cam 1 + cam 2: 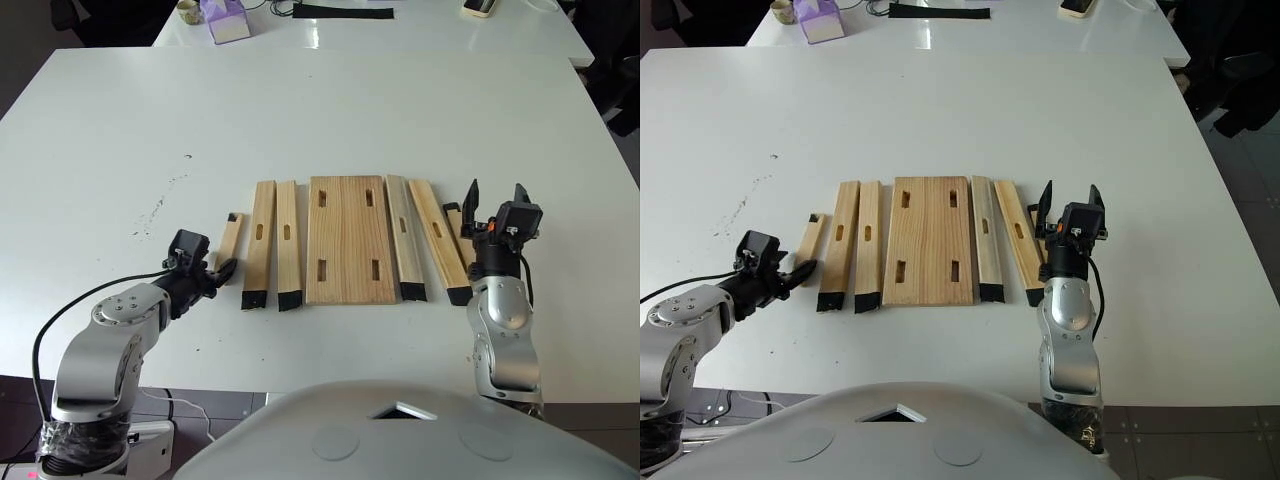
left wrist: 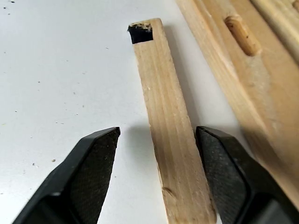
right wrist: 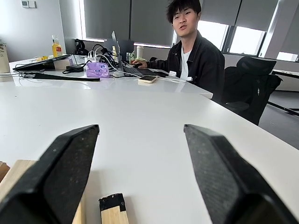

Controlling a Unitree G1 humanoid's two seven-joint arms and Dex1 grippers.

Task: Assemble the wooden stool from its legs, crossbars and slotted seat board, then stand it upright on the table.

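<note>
The slotted seat board (image 1: 347, 238) lies flat in the middle of the white table (image 1: 330, 110). Two slotted legs (image 1: 262, 243) (image 1: 288, 243) lie at its left and two more (image 1: 404, 237) (image 1: 438, 240) at its right, all with black near ends. A short crossbar (image 1: 230, 237) lies furthest left. My left gripper (image 1: 222, 270) is open at table level, and its fingers (image 2: 88, 177) straddle the near end of that crossbar (image 2: 168, 140). A second short crossbar (image 1: 456, 222) lies at the far right. My right gripper (image 1: 496, 190) stands open above the table beside it, holding nothing.
Dark specks (image 1: 160, 205) mark the table to the left. A second table behind carries a purple box (image 1: 225, 20), a cup (image 1: 188, 11) and a black strip (image 1: 343, 12). The table's near edge runs just behind both arms.
</note>
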